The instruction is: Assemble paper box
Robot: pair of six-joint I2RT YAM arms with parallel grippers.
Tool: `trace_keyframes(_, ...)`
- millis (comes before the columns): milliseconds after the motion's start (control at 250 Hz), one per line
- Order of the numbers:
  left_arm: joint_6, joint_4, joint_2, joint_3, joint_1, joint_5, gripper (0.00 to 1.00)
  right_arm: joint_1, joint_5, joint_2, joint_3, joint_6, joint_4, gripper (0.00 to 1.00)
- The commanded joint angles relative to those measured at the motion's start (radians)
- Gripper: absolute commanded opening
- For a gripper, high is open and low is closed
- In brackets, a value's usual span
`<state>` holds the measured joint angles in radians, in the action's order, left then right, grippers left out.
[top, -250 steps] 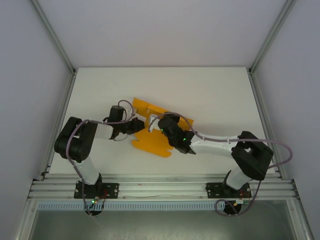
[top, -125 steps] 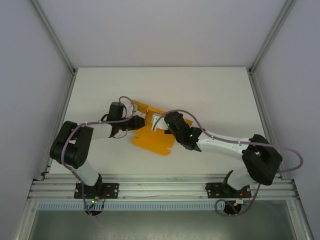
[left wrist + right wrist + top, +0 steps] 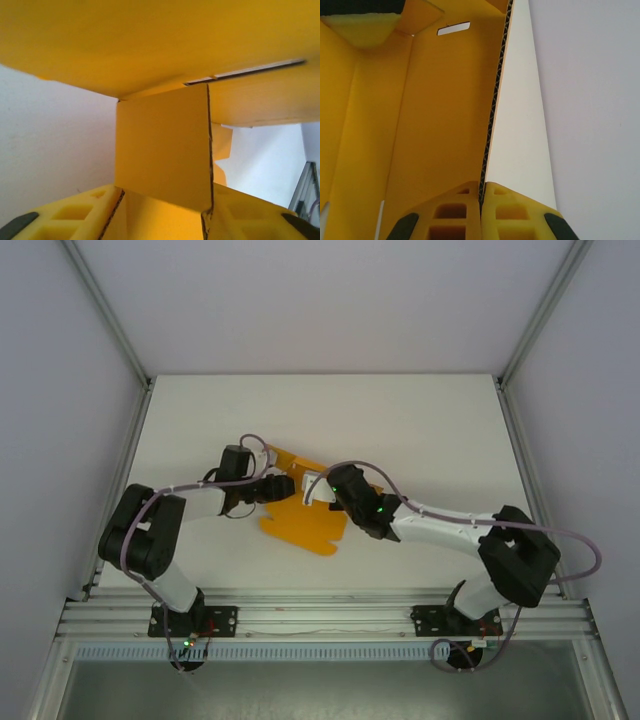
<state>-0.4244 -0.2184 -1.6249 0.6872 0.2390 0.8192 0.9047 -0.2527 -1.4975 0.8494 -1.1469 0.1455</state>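
Observation:
The paper box (image 3: pixel 305 522) is a bright orange, partly folded sheet lying mid-table between the two arms. My left gripper (image 3: pixel 283 486) is at its left rear side. In the left wrist view the left gripper (image 3: pixel 162 220) stands open, yellow fingers (image 3: pixel 75 212) wide apart, with an orange panel (image 3: pixel 160 145) of the box upright between them and another panel overhead. My right gripper (image 3: pixel 312 488) is at the box's middle rear. In the right wrist view the right gripper (image 3: pixel 481 192) is shut on the corrugated edge of a raised wall (image 3: pixel 435 115), orange inside and white outside.
The white table (image 3: pixel 430 420) has free room behind and on both sides of the box. Grey enclosure walls and metal frame posts (image 3: pixel 525 335) stand around it. An aluminium rail (image 3: pixel 320 615) carrying both arm bases runs along the near edge.
The left jaws have opened off the card they were pinching. The right arm has stayed nearly in place, still gripping the wall, and the box shifted slightly.

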Motion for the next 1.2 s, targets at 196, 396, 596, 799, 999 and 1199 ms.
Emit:
trace_keyframes(196, 0.077, 0.226, 0.21, -0.057, -0.007, -0.264, 0.81, -0.047, -0.034, -0.032, -0.003, -0.195, 0.048, 0.0)
trace_keyframes(396, 0.079, 0.312, 0.313, 0.007, -0.047, -0.368, 1.0, -0.049, -0.048, -0.066, -0.035, -0.326, 0.218, 0.0)
trace_keyframes(596, 0.252, 0.318, 0.32, 0.142, -0.103, -0.353, 1.0, -0.055, 0.019, -0.102, -0.096, -0.392, 0.36, 0.0)
trace_keyframes(799, 0.645, 0.49, 0.163, 0.309, -0.147, -0.174, 1.0, -0.073, 0.015, -0.186, -0.15, -0.469, 0.601, 0.0)
trace_keyframes(999, 0.917, 0.742, 0.011, 0.509, -0.147, -0.13, 0.9, -0.073, 0.065, -0.13, -0.131, -0.4, 0.491, 0.0)
trace_keyframes(1199, 1.084, 1.009, -0.186, 0.724, -0.14, -0.091, 0.84, -0.073, 0.061, -0.098, -0.12, -0.384, 0.458, 0.0)
